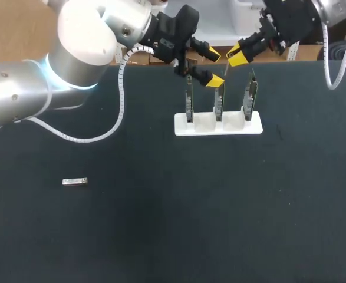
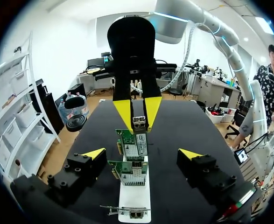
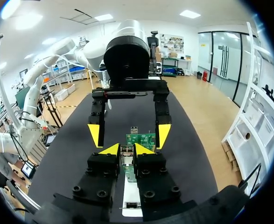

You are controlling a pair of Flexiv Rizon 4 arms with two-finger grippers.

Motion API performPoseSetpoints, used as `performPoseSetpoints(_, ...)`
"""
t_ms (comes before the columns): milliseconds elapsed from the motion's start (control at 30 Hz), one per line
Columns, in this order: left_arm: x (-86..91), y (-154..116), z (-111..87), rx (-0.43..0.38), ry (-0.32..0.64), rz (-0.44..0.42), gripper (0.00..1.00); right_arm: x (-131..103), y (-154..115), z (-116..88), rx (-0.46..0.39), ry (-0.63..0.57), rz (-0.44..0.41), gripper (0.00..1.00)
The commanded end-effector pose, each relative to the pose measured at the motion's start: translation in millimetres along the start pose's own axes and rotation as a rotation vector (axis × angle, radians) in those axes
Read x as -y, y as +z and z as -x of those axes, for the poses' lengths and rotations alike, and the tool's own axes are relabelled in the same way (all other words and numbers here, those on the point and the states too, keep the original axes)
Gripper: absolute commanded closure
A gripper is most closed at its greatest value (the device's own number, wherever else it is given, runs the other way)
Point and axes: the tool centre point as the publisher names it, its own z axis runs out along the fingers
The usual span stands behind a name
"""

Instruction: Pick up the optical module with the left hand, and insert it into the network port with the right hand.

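Right gripper (image 3: 126,150) pinches optical module (image 2: 139,122) near network cards (image 1: 218,105); left gripper (image 1: 213,68) spread.

The optical module (image 2: 139,122), a small silver metal block, is pinched from both sides between the fingers of the right end effector (image 3: 126,149), just above the row of network cards. Three green network cards (image 1: 218,106) stand upright, side by side, in a white holder (image 1: 208,128) near the far edge of the table (image 1: 161,236). One end card shows its metal network port (image 2: 136,214). A second small silver module (image 1: 74,181) lies flat, well apart to the left.
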Motion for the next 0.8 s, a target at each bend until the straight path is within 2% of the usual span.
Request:
performPoseSetpoints(33,-1.8,-0.9,0.9,0.02,0.013,-0.002,0.0,-1.6,-0.2,0.3,-0.002,-0.002,-0.003,1.0)
performPoseSetpoints(800,-1.8,-0.9,0.9,0.02,0.013,-0.002,0.0,-1.3,0.6,2.5,-0.036,-0.021,0.024,1.0)
